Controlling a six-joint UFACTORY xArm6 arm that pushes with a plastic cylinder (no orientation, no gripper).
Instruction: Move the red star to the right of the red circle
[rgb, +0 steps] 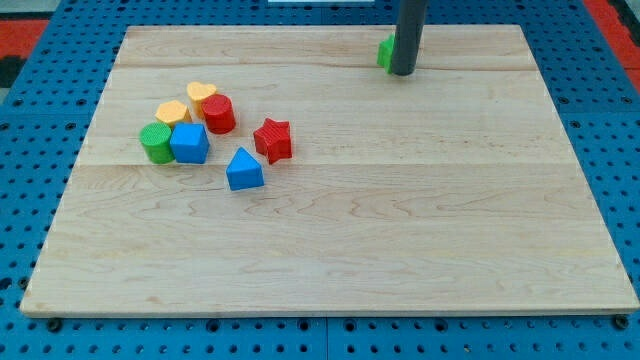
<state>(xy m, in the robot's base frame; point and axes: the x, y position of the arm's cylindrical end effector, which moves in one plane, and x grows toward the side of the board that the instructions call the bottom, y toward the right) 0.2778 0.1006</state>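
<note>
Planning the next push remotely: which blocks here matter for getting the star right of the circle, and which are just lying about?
In the job:
- red star
- red circle
- my tip, far off at the view's top

Lying about:
- yellow heart
- yellow hexagon
- green cylinder
- blue cube
- blue triangle
- green block, half hidden behind the rod

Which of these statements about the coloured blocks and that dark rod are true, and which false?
1. My tip is beside a green block near the view's top. True.
2. The red star touches my tip. False: they are far apart.
3. The red star lies to the view's right of the red circle. True.
4. The blue triangle sits at the view's top edge. False: it lies below the red star.
</note>
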